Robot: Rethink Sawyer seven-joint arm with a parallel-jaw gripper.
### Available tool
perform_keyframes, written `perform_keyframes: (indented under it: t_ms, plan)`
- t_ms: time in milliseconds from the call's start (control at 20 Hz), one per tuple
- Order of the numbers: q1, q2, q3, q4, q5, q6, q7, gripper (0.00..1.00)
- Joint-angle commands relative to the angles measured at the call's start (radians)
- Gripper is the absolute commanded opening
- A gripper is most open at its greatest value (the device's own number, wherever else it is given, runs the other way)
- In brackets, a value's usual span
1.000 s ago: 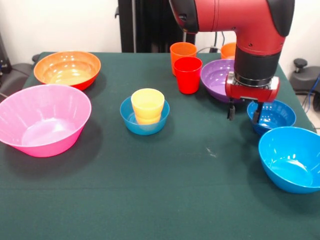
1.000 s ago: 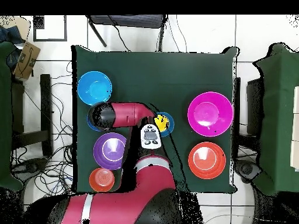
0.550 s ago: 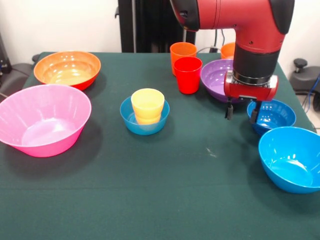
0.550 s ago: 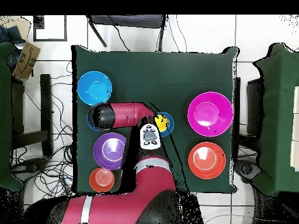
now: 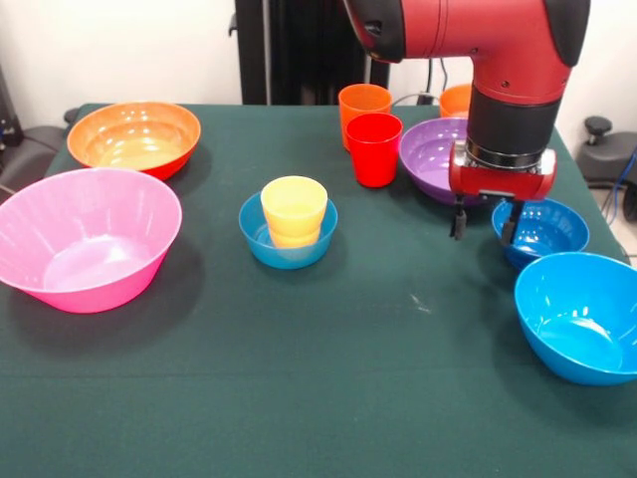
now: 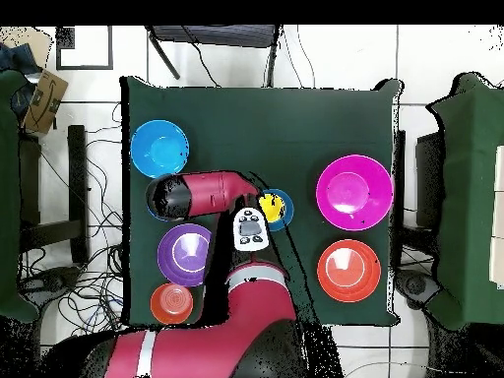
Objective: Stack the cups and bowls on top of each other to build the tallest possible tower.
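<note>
My gripper (image 5: 485, 223) hangs open at the left rim of a small blue bowl (image 5: 545, 231), one finger outside the rim and one over the bowl. In the overhead view the arm's wrist (image 6: 169, 197) hides that bowl. A yellow cup (image 5: 294, 211) stands in another small blue bowl (image 5: 289, 249) mid-table; this is the only stack. The red cup (image 5: 374, 149) and orange cup (image 5: 363, 103) stand side by side beside the purple bowl (image 5: 430, 154). A small orange bowl (image 5: 455, 99) peeks out behind the arm.
The bright blue bowl (image 5: 582, 317) sits at the near right, close to the gripper. The large pink bowl (image 5: 88, 237) and large orange bowl (image 5: 134, 137) sit at the left. The dark green cloth (image 5: 328, 378) is open in front.
The gripper stayed at the small blue bowl's rim. Its fingers stayed open. No cup or bowl moved.
</note>
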Motion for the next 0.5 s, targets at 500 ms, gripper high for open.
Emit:
perform_keyframes:
  t_ms: [500]
  plan:
    - [-0.03,0.041,0.194,0.02,-0.076,0.025,-0.123,1.0]
